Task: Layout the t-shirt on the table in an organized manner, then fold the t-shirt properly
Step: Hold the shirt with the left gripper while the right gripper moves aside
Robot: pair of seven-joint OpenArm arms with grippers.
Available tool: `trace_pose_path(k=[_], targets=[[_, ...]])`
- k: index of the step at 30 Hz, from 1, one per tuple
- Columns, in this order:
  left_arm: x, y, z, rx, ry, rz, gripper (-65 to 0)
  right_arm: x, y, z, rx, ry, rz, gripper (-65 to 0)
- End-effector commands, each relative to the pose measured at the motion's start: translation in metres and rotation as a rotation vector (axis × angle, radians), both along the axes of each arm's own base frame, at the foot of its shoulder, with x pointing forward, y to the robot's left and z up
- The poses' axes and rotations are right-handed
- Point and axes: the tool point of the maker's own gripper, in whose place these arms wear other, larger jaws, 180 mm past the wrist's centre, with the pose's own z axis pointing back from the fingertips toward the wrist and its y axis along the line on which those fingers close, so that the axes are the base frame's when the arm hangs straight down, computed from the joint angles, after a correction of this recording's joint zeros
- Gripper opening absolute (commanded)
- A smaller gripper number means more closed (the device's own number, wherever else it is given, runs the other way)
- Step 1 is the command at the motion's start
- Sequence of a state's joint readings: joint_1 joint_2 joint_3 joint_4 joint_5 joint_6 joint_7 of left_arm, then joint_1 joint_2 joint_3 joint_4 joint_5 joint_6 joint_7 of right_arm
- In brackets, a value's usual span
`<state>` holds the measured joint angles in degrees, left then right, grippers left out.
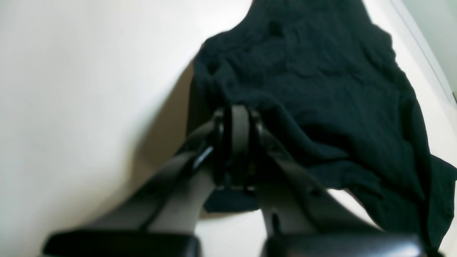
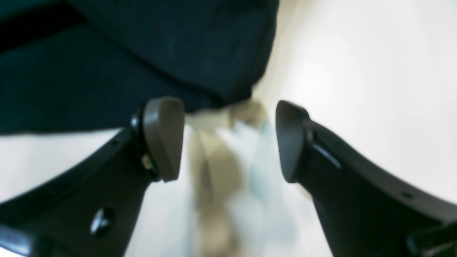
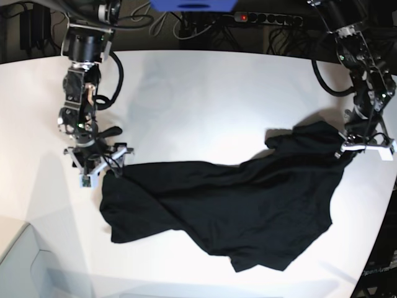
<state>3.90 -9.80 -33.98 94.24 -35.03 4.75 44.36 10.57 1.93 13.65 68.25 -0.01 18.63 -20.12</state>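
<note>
The black t-shirt [image 3: 236, 198] lies crumpled and stretched across the white table [image 3: 198, 93], from the left middle to the right edge. My left gripper [image 3: 345, 146] is at the shirt's right end. In the left wrist view its pads [image 1: 240, 123] are pressed together with black t-shirt [image 1: 321, 82] cloth pinched between them. My right gripper [image 3: 109, 166] sits at the shirt's left corner. In the right wrist view the right gripper [image 2: 228, 141] stands open with nothing between its fingers, and the t-shirt [image 2: 142, 53] hem lies just beyond the tips.
Cables and a power strip [image 3: 267, 18] run along the table's back edge. The table's curved edge [image 3: 378, 242] passes close to the shirt's right side. A pale box corner [image 3: 18, 261] shows at the lower left.
</note>
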Motion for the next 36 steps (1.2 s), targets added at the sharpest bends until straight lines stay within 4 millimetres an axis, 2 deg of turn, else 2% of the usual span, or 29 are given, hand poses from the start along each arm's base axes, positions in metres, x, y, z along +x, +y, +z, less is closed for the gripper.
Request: trace_pose_path(k=[1, 5, 10, 13, 23, 29, 31, 36], targets=[[0.008, 0.006, 0.016, 0.027, -0.048, 0.003, -64.7, 0.014, -0.002, 0.016, -0.001, -0.055, 0.0, -24.7], [0.004, 0.006, 0.013, 0.025, -0.04, 0.004, -64.7, 0.016, 0.0, 0.006, 0.015, -0.025, 0.0, -25.6], [0.002, 0.007, 0.01, 0.024, -0.033, 0.007, -64.7, 0.013, 0.003, 0.0, 0.023, -0.01, 0.004, -34.3], [0.002, 0.007, 0.01, 0.024, -0.032, 0.007, -64.7, 0.006, 0.003, -0.006, 0.022, 0.005, 0.006, -36.7], [0.004, 0.008, 0.012, 0.026, -0.038, 0.008, -64.7, -0.008, 0.004, -0.016, 0.021, 0.03, 0.005, -28.4], [0.004, 0.007, 0.011, 0.023, -0.038, 0.008, -64.7, -0.016, 0.004, -0.024, 0.021, 0.049, 0.006, -28.2], [0.004, 0.007, 0.012, 0.025, -0.038, 0.008, -64.7, -0.017, 0.004, -0.025, 0.021, 0.052, 0.008, -30.7], [0.004, 0.006, 0.012, 0.022, -0.04, 0.008, -64.7, -0.017, 0.012, -0.024, 0.032, 0.048, 0.051, -47.6]])
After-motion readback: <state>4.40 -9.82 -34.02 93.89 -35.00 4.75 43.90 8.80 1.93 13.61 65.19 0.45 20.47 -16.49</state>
